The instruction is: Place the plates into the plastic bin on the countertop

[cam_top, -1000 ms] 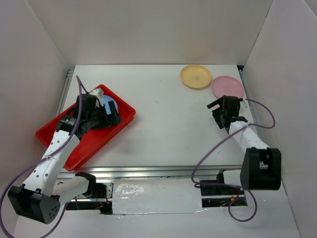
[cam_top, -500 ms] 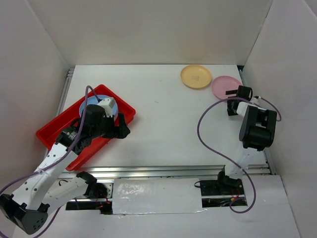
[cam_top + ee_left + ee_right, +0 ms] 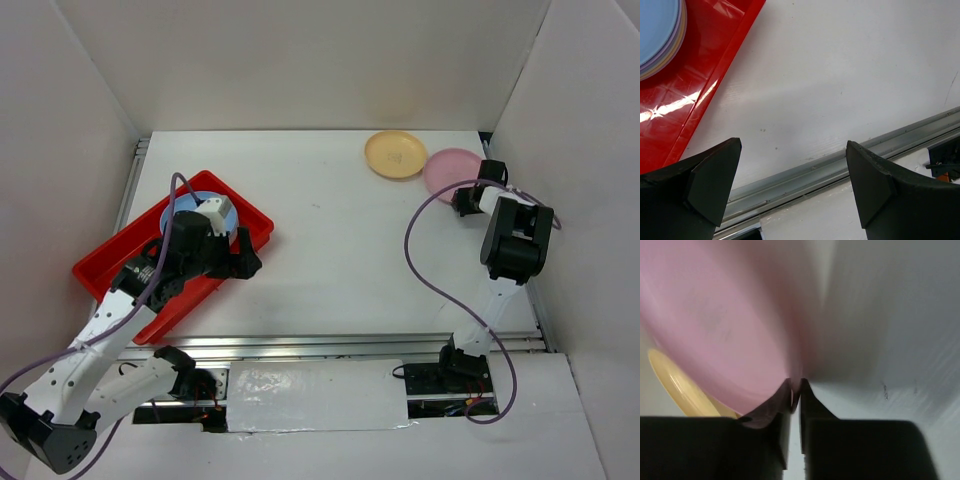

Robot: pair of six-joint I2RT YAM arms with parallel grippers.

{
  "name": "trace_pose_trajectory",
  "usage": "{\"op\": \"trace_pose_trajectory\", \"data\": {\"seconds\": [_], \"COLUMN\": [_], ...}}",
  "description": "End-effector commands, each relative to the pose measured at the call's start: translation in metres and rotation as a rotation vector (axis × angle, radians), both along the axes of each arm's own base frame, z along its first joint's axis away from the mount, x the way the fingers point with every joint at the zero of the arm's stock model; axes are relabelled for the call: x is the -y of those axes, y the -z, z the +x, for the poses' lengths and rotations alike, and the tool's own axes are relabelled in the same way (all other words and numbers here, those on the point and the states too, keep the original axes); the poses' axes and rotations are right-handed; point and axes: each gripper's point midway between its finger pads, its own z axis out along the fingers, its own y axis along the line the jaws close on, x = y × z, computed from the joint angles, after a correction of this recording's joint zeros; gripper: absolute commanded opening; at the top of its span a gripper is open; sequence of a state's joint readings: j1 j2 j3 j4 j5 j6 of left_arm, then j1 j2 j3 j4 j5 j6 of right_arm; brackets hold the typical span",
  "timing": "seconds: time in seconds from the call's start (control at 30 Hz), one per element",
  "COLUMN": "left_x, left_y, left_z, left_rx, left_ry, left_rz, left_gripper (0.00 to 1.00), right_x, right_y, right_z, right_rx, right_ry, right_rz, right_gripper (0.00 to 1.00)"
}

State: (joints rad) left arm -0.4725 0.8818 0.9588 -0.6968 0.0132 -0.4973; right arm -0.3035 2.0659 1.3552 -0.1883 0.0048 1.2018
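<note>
- Top external view, left side: red bin (image 3: 100, 268) lies at an angle on the white surface (image 3: 340, 250), near its left edge; a stack of plates (image 3: 185, 206), blue one on top, sits in the bin's far end
- Same view: left end effector (image 3: 247, 258) hangs over the bin's near-right rim, beside the stack and not touching it; nothing between its fingers
- Same view, right side: yellow-orange plate (image 3: 396, 154) and pink plate (image 3: 448, 168) lie at the far right of the surface, edges touching or overlapping; right end effector (image 3: 463, 197) meets the near-right edge of the pink plate; a purple cable (image 3: 425, 260) loops from that arm
- Left wrist view: left end effector (image 3: 792, 172) spread wide, both dark fingers (image 3: 705, 185) apart over bare surface and the metal rail (image 3: 840, 167); red bin (image 3: 705, 75) at upper left, the stack of plates (image 3: 657, 35) in its corner showing blue over purple and yellow edges
- Right wrist view, blurred: right end effector (image 3: 796, 387) with fingertips drawn almost together, pinching the rim of the pink plate (image 3: 715, 325); yellow-orange plate (image 3: 685, 390) partly under the pink one at lower left
</note>
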Motion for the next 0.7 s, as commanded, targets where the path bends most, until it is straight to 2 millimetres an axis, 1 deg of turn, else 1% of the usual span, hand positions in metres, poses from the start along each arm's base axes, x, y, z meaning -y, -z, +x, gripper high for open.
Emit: {"op": "trace_pose_trajectory", "data": {"seconds": [0.0, 0.03, 0.07, 0.1, 0.13, 0.17, 0.2, 0.23, 0.27, 0.3, 0.33, 0.37, 0.4, 0.43, 0.47, 0.5, 0.53, 0.57, 0.6, 0.63, 0.67], "left_x": [-0.002, -0.003, -0.002, -0.002, -0.003, -0.008, -0.008, -0.008, -0.008, -0.008, -0.007, -0.005, -0.002, 0.000, 0.003, 0.010, 0.015, 0.022, 0.027, 0.033, 0.039], "left_y": [-0.008, -0.009, -0.009, -0.009, -0.008, -0.007, -0.008, -0.009, -0.007, -0.008, -0.010, -0.011, -0.013, -0.021, -0.024, -0.037, -0.043, -0.049, -0.054, -0.062, -0.068], "left_z": [0.004, 0.004, 0.003, 0.003, 0.003, 0.006, 0.007, 0.008, 0.010, 0.011, 0.012, 0.014, 0.015, 0.017, 0.020, 0.022, 0.024, 0.030, 0.031, 0.036, 0.038], "left_rx": [0.043, 0.045, 0.046, 0.047, 0.042, 0.048, 0.049, 0.050, 0.045, 0.043, 0.044, 0.039, 0.040, 0.051, 0.051, 0.065, 0.076, 0.091, 0.094, 0.100, 0.108], "left_ry": [-0.004, -0.005, -0.004, -0.003, -0.006, -0.035, -0.040, -0.044, -0.050, -0.050, -0.051, -0.050, -0.040, -0.034, -0.035, -0.016, 0.001, 0.018, 0.038, 0.053, 0.074], "left_rz": [-0.005, -0.003, -0.006, -0.007, -0.007, 0.012, 0.013, 0.011, 0.015, 0.014, 0.012, 0.009, -0.002, -0.014, -0.018, -0.056, -0.074, -0.093, -0.113, -0.127, -0.137], "left_gripper": [0.99, 0.99, 0.99, 0.99, 0.99, 0.99, 0.99, 0.99, 0.99, 0.99, 0.99, 0.99, 0.99, 0.99, 0.99, 0.99, 0.99, 0.99, 0.99, 0.99, 0.99], "right_x": [0.004, 0.004, 0.003, 0.003, -0.001, -0.002, -0.002, -0.005, -0.011, -0.005, -0.011, -0.032, -0.038, -0.052, -0.068, -0.109, -0.131, -0.152, -0.193, -0.215, -0.233], "right_y": [0.003, 0.001, 0.002, -0.007, -0.005, -0.029, -0.039, -0.034, -0.072, -0.084, -0.080, -0.115, -0.125, -0.130, -0.142, -0.145, -0.146, -0.149, -0.145, -0.154, -0.154], "right_z": [-0.005, -0.005, -0.007, -0.008, -0.014, -0.014, -0.019, -0.037, -0.041, -0.051, -0.068, -0.072, -0.081, -0.088, -0.098, -0.102, -0.108, -0.119, -0.130, -0.140, -0.149], "right_rx": [-0.048, -0.047, -0.054, -0.039, -0.043, -0.001, 0.010, -0.013, 0.066, 0.078, 0.057, 0.124, 0.114, 0.104, 0.094, 0.109, 0.121, 0.125, 0.157, 0.202, 0.213], "right_ry": [0.012, 0.009, 0.009, 0.008, 0.003, 0.004, 0.014, 0.023, 0.026, 0.064, 0.056, -0.024, -0.037, -0.087, -0.183, -0.307, -0.404, -0.506, -0.651, -0.731, -0.791], "right_rz": [0.016, 0.015, 0.017, 0.011, 0.011, -0.018, -0.044, -0.065, -0.119, -0.198, -0.236, -0.320, -0.394, -0.437, -0.497, -0.510, -0.512, -0.509, -0.462, -0.448, -0.428], "right_gripper": [0.05, 0.01, 0.00, 0.00, 0.00, 0.00, 0.00, 0.00, 0.00, 0.00, 0.00, 0.00, 0.00, 0.00, 0.00, 0.00, 0.00, 0.00, 0.00, 0.00, 0.00]}}
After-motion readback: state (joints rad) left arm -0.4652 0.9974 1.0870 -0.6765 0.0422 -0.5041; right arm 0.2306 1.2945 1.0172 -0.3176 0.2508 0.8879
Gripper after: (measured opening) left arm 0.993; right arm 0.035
